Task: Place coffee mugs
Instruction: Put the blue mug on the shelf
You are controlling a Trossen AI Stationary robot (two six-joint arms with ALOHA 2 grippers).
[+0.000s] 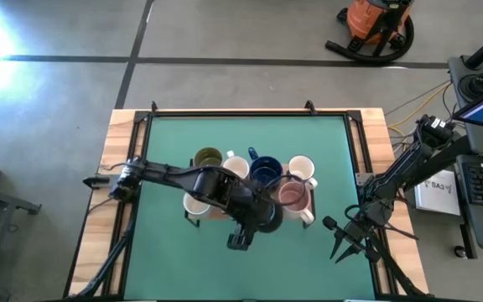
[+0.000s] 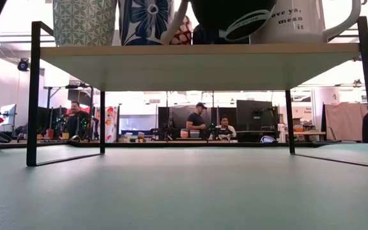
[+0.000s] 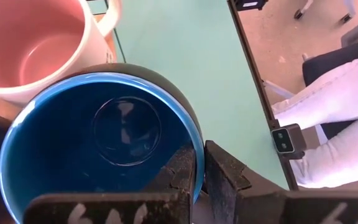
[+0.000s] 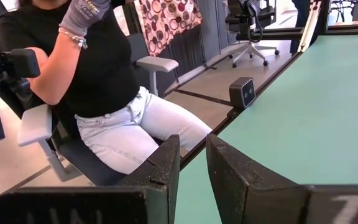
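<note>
Several coffee mugs stand on a black-framed rack (image 1: pixel 193 220) in the middle of the table: an olive-green one (image 1: pixel 208 158), a navy one (image 1: pixel 264 170), a pinkish one (image 1: pixel 293 195) and white ones (image 1: pixel 301 169). In the low view they line the shelf: a green-patterned mug (image 2: pixel 85 22), a blue-flowered mug (image 2: pixel 147 20) and a lettered white mug (image 2: pixel 299 19). My left gripper (image 1: pixel 258 214) is over the rack's near side, shut on a dark mug with a blue inside (image 3: pixel 98 143). My right gripper (image 4: pixel 193 162) waits open at the table's right edge (image 1: pixel 346 239). My left gripper holds the dark mug by its rim (image 3: pixel 194 134), one finger inside (image 3: pixel 179 177) and one outside (image 3: pixel 225 174), coming from above and pointing down. The mug's mouth faces up. In the low view the mug (image 2: pixel 235 16) looks slightly tilted at the shelf's top; whether it rests there I cannot tell.
The pinkish mug (image 3: pixel 36 43) stands right beside the held mug. Green mat lies bare to the right of the rack (image 1: pixel 334 151) and under the shelf (image 2: pixel 184 185). A person in light jeans (image 4: pixel 135 124) sits by the table's near edge.
</note>
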